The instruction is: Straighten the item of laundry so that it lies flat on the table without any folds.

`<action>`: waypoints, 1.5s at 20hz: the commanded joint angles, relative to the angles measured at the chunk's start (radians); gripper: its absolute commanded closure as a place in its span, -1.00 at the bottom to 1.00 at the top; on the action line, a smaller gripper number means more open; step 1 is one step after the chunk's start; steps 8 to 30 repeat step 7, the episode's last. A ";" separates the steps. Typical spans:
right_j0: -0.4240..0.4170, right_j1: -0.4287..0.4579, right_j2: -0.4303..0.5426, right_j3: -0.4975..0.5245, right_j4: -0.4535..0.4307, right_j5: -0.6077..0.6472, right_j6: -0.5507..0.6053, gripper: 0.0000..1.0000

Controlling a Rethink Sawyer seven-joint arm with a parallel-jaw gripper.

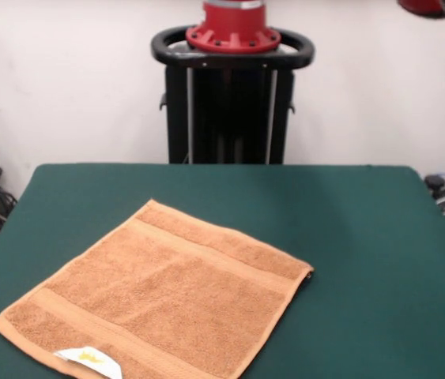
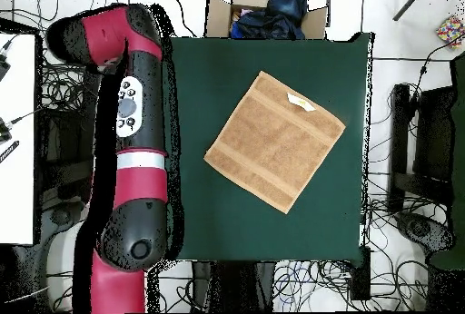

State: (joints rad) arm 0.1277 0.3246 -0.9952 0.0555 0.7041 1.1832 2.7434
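Nearest the front camera lies the small white tag [image 1: 88,361], sitting at the closest edge of the towel [image 1: 159,300] with a yellowish mark on it. The towel is spread open on the green bench [image 1: 364,237], turned diamond-wise so its corners point toward the bench edges rather than its sides. It sits toward one side of the bench in the front view, and in the overhead view it rests near the middle of the bench. Two flat woven bands cross it, one near the tag edge and one near the far edge. The surface looks even, with no visible fold or bunching; only the right-hand corner in the front view shows a slight dark shadow beneath, which may be a lifted tip.

By my judgement the task looks essentially done. The terry cloth would be light, soft and limp, draping if lifted and dragging readily on the felt. If any correction is needed, a corner or the hemmed band edge offers the firmest hold.

Beyond the towel the bench is bare. The red arm [image 2: 132,147] is folded back beside the bench, off its surface. The fingers do not appear in either view, so I cannot tell their state.
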 commanded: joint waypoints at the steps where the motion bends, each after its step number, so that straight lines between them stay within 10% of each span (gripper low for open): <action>1: -0.038 0.023 0.094 0.019 0.067 -0.041 -0.196 1.00; 30: -0.037 0.021 0.094 0.038 0.084 -0.053 -0.206 1.00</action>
